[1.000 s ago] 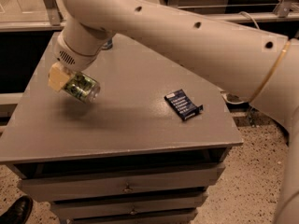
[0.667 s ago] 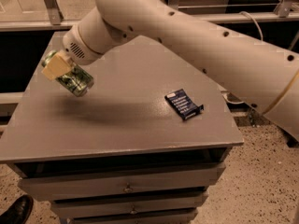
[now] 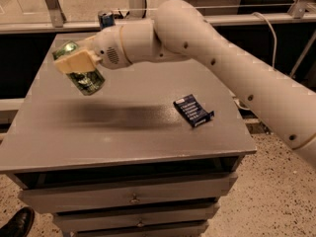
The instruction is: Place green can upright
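Observation:
The green can (image 3: 84, 77) has a mottled green body and hangs tilted in the air above the left part of the grey table (image 3: 123, 132). My gripper (image 3: 76, 63) is shut on the green can, its cream fingers (image 3: 74, 62) clamped across the can's middle. The can's upper end (image 3: 64, 48) points up and to the left, its lower end down and to the right. The can does not touch the tabletop. My white arm reaches in from the right.
A dark blue packet (image 3: 192, 110) lies on the right half of the table. A blue-and-silver can (image 3: 105, 19) stands at the table's far edge behind the arm. Drawers sit below the tabletop. A black shoe (image 3: 17, 223) is at the bottom left floor.
My gripper has lifted the green can higher above the left of the table. The arm has swung so that it lies more level.

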`<state>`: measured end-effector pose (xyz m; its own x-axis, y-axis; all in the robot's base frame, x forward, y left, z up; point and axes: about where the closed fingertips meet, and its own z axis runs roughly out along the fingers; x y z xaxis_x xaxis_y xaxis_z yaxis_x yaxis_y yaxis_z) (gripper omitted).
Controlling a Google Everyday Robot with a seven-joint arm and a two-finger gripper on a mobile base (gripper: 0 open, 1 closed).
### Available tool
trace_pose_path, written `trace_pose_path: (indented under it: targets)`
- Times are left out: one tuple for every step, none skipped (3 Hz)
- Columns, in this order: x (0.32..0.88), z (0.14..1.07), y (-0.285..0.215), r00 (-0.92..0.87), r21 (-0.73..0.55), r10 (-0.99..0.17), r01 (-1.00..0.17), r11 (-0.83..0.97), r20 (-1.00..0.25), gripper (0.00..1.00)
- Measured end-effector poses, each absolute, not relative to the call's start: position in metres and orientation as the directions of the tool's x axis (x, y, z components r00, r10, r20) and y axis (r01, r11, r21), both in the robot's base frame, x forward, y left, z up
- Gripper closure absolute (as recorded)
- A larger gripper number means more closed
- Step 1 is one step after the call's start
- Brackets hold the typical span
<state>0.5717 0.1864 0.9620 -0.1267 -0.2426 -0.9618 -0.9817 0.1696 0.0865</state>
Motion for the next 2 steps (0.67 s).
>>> trace_pose_path:
  targets:
    - [0.5643,0.9701,0.1847,-0.033,0.002,-0.225,-0.991,0.136,-0.974,1.00]
    - [0.5642,0.9695,0.1860,-0.032,0.001,-0.227,-0.991,0.135,-0.973,1.00]
